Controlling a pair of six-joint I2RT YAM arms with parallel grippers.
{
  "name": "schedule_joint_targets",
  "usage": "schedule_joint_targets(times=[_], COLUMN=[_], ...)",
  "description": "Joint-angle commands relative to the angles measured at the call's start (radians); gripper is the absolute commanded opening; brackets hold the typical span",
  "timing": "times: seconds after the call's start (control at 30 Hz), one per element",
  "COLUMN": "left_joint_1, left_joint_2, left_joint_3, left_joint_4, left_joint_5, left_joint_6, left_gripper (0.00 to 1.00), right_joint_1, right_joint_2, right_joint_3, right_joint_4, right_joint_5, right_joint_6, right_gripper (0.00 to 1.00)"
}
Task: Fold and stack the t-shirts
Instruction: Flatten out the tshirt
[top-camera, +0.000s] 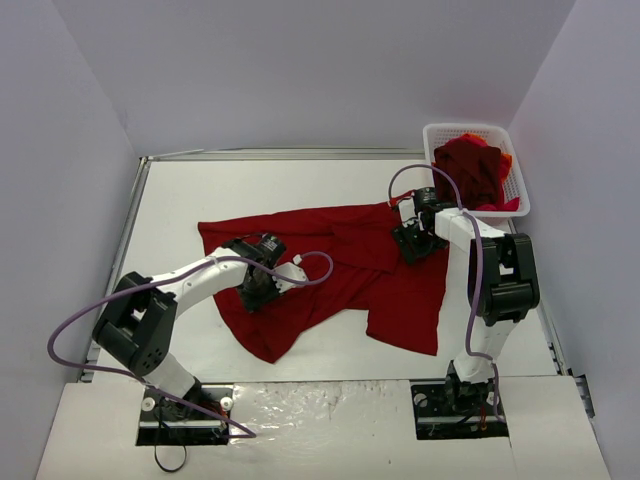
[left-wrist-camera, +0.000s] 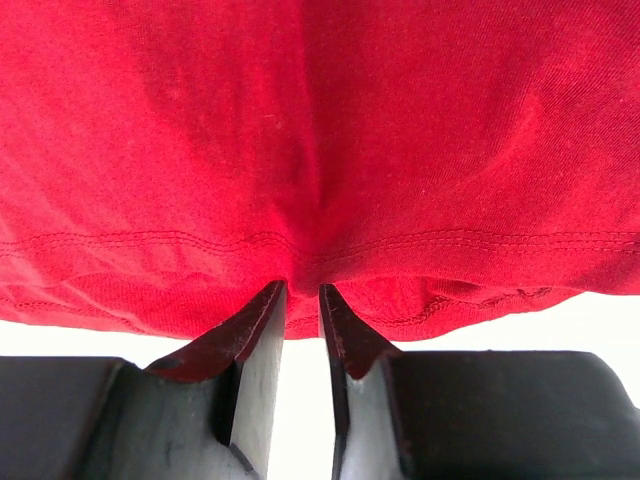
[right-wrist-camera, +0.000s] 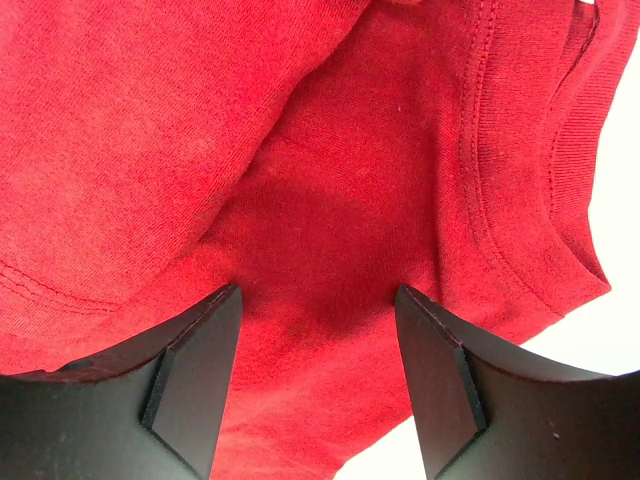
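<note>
From above, a dark red shirt (top-camera: 340, 260) lies rumpled across the middle of the table (top-camera: 200, 190). A basket (top-camera: 515, 165) in the far right corner holds more shirts (top-camera: 470, 170). The left gripper (top-camera: 258, 290) sits on the shirt's near left part, the right gripper (top-camera: 412, 245) on its far right part.

At the left wrist, the jaws stand a thin slit apart with the hem bunched at their tips. I cannot tell if they pinch it.

At the right wrist, the jaws are spread wide over the cloth, beside a hemmed edge (right-wrist-camera: 570, 150).
</note>
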Motion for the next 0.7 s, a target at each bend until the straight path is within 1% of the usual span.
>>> schedule_joint_targets(times=[0.0, 0.2, 0.3, 0.37, 0.4, 0.57, 0.67], left_joint_1=[-0.01, -0.012, -0.012, -0.012, -0.012, -0.012, -0.012], left_joint_2=[0.003, 0.014, 0.014, 0.011, 0.012, 0.015, 0.018], left_joint_3=[0.026, 0.021, 0.021, 0.02, 0.02, 0.014, 0.015], left_joint_4=[-0.027, -0.014, -0.01, -0.007, -0.005, -0.002, -0.002], left_joint_5=[0.007, 0.0, -0.003, -0.006, -0.006, -0.006, -0.013], left_joint_6=[-0.006, -0.006, -0.006, -0.007, -0.007, -0.007, -0.006], left_gripper=[0.2, 0.19, 0.15, 0.08, 0.06, 0.06, 0.03], right_joint_1=[0.005, 0.005, 0.005, 0.005, 0.005, 0.005, 0.005], right_joint_2=[0.012, 0.014, 0.014, 0.015, 0.017, 0.02, 0.02], right_joint_3=[-0.009, -0.01, -0.01, -0.01, -0.01, -0.01, -0.012], right_joint_4=[-0.025, -0.025, -0.026, -0.025, -0.026, -0.026, -0.025], right_joint_5=[0.021, 0.021, 0.021, 0.021, 0.022, 0.022, 0.027], right_joint_6=[-0.011, -0.011, -0.011, -0.011, -0.011, -0.011, -0.012], right_gripper=[0.59, 0.59, 0.59, 0.59, 0.59, 0.59, 0.59])
